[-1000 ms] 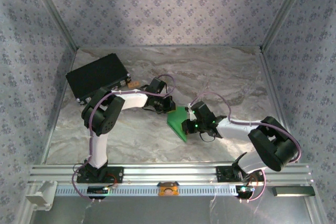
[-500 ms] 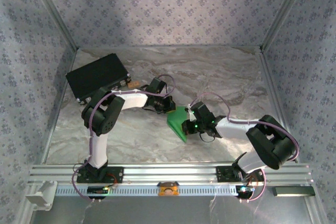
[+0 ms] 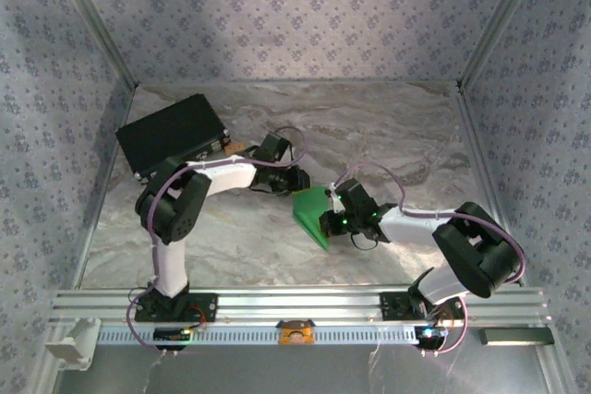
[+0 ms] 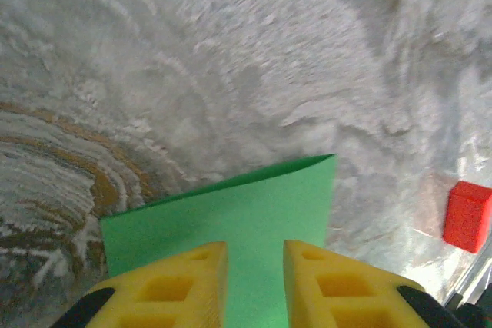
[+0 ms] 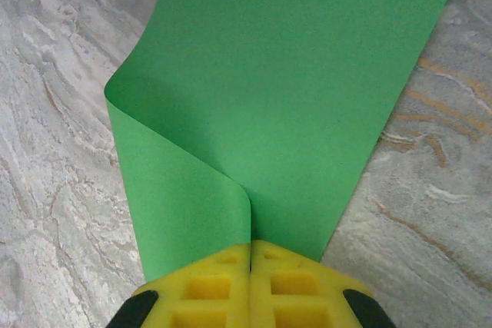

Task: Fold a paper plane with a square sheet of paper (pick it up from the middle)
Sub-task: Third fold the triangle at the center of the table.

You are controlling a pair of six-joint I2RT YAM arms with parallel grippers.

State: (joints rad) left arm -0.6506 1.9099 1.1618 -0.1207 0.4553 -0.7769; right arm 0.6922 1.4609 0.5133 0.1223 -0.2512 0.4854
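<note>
The square sheet of paper (image 3: 311,213) is bright green and sits mid-table, bent over on itself in a loose fold (image 5: 292,74). My right gripper (image 5: 250,245) is shut on the sheet's near edge, its yellow fingers pressed together over both layers. In the top view that gripper (image 3: 329,221) is at the paper's right side. My left gripper (image 4: 255,245) is at the sheet's far left corner (image 3: 294,187). Its jaws stand a little apart, and green paper (image 4: 231,213) shows through the gap without being pinched. The paper plane is out of view.
A black rectangular case (image 3: 173,136) lies at the back left of the marble table (image 3: 388,126). A small red block (image 4: 467,216) stands near the case. Patterned walls close in three sides, and an aluminium rail (image 3: 295,304) runs along the near edge.
The left gripper's jaws have parted from shut to slightly apart, releasing the paper's corner. The left elbow has swung a little to the left. The right gripper keeps its hold.
</note>
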